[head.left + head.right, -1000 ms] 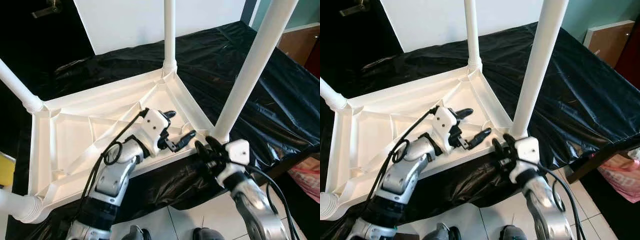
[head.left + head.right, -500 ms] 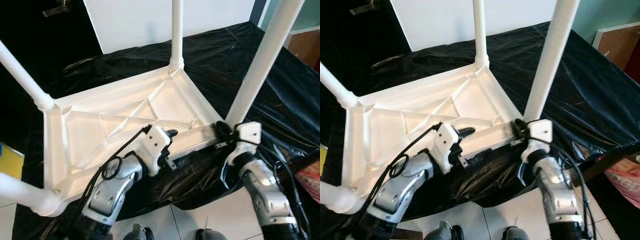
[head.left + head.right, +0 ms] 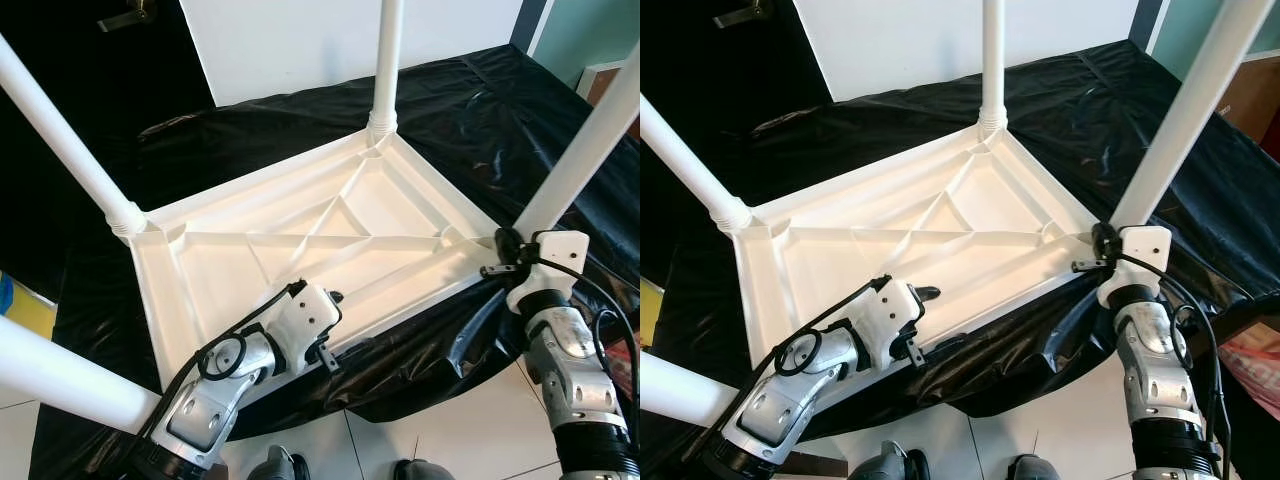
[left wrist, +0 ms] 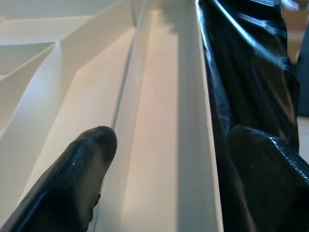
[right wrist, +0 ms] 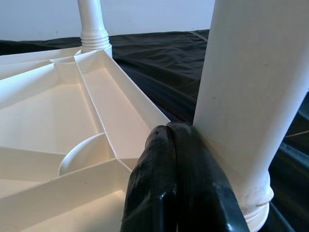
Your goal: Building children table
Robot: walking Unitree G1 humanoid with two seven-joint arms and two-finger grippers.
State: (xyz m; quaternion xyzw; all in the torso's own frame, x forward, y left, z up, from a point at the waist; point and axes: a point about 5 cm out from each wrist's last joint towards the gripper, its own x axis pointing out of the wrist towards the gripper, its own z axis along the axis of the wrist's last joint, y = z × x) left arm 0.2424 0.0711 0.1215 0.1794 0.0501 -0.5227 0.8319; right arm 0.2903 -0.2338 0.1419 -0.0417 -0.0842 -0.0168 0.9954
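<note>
Left hand [image 4: 159, 159] is straddling the upturned table's rim [image 3: 400, 300], fingers apart; right hand [image 5: 176, 169] (fingers together) is pressing its leg [image 5: 251, 96].

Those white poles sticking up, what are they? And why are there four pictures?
The poles are legs of a little white table lying upside down on a black sheet. A robot is building it. Two pictures come from its head, looking down at its silver arms. Two come from cameras on its wrists. The left gripper has its black fingers open, one each side of the table's edge. The right gripper has its fingers shut together, right beside a leg.
</note>
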